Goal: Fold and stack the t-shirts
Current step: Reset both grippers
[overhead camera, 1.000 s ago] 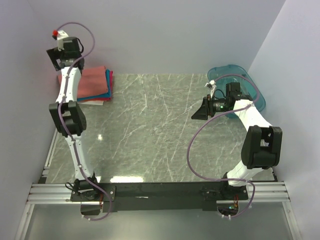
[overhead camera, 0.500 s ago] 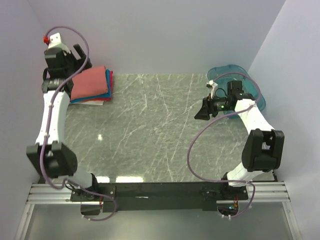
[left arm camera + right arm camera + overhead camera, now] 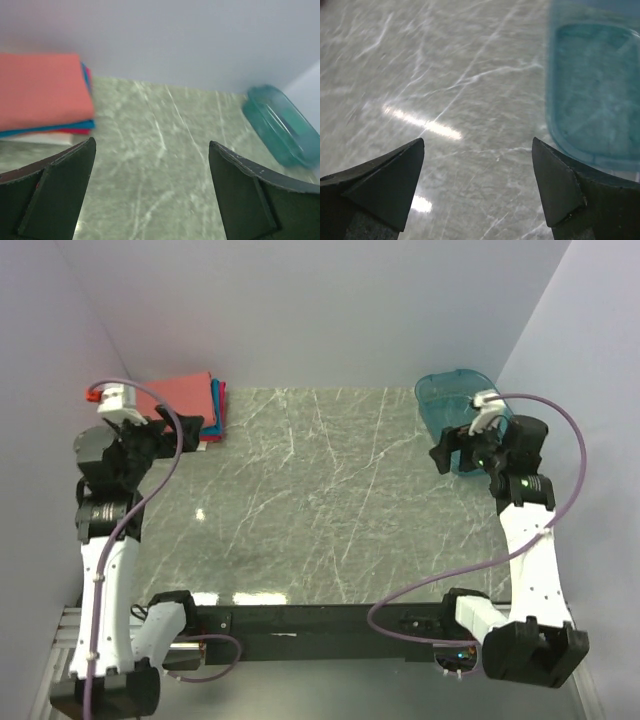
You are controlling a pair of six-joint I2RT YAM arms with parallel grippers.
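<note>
The t-shirts lie as a folded stack (image 3: 188, 398) at the far left corner of the table. The salmon-pink shirt (image 3: 40, 90) is on top, with blue (image 3: 55, 126), red (image 3: 77, 131) and white (image 3: 40, 139) layers under it. My left gripper (image 3: 180, 427) is open and empty, raised just in front of the stack; in its wrist view the gripper (image 3: 152, 144) has bare table between its fingers. My right gripper (image 3: 446, 446) is open and empty beside the teal bin; its wrist view also shows the gripper (image 3: 478, 141) over bare table.
A translucent teal plastic bin (image 3: 455, 402) stands at the far right and shows in the right wrist view (image 3: 595, 90) and the left wrist view (image 3: 282, 130). Walls close the back and both sides of the grey marble table (image 3: 320, 500).
The left arm has drawn back from the far left corner of the stack toward the near right, its gripper now in front of the stack. The right arm has swung right and its gripper sits by the bin.
</note>
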